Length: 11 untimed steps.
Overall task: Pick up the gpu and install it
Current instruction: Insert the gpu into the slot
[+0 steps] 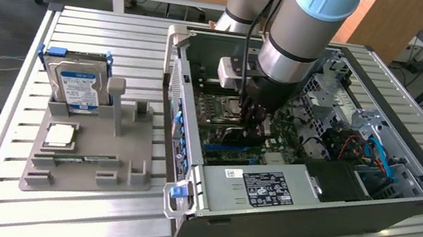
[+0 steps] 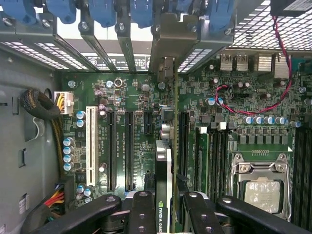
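Gripping the gpu (image 2: 164, 168) by its top edge, the gripper (image 2: 168, 201) has its jaws closed on the card from both sides. The card stands edge-on over the motherboard (image 2: 126, 87) among the long slots, its metal bracket (image 2: 168, 46) against the rear slot openings. In the exterior view the gripper (image 1: 249, 121) sits deep inside the open computer case (image 1: 305, 225), the power supply (image 1: 264, 188) at its six o'clock, and the hard drive (image 1: 79, 87) stands well apart at nine o'clock.

The gripper (image 1: 246, 128) is down low inside the open computer case (image 1: 296, 220), and a hard drive (image 1: 76, 88) stands in a gray holder (image 1: 119, 152) on the exterior view's left.
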Motion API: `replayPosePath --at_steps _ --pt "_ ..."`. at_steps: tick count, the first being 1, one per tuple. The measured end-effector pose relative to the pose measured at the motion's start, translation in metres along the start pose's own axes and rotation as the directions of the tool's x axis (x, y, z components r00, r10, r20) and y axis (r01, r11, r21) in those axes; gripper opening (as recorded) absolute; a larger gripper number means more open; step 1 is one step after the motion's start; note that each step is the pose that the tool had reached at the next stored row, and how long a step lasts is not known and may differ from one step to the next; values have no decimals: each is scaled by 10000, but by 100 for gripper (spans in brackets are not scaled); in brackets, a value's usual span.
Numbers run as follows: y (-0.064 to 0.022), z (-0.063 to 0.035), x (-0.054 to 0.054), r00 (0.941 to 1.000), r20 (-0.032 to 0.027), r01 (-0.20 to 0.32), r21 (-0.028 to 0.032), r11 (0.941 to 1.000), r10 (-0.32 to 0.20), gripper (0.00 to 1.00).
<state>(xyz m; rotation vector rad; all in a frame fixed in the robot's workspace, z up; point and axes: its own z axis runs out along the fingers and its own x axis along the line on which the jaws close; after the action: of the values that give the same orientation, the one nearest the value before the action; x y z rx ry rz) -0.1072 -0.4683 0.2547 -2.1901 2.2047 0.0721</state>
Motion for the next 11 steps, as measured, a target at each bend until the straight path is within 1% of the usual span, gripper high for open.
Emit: replayPosePath --at_steps 4,7,11 --pt "0 -1 1 10000 -2 -3 -1 10000 3 27" --pt "1 -1 1 10000 -22 -4 -3 10000 4 27" --pt "1 -1 1 10000 -26 -26 -1 10000 26 27"
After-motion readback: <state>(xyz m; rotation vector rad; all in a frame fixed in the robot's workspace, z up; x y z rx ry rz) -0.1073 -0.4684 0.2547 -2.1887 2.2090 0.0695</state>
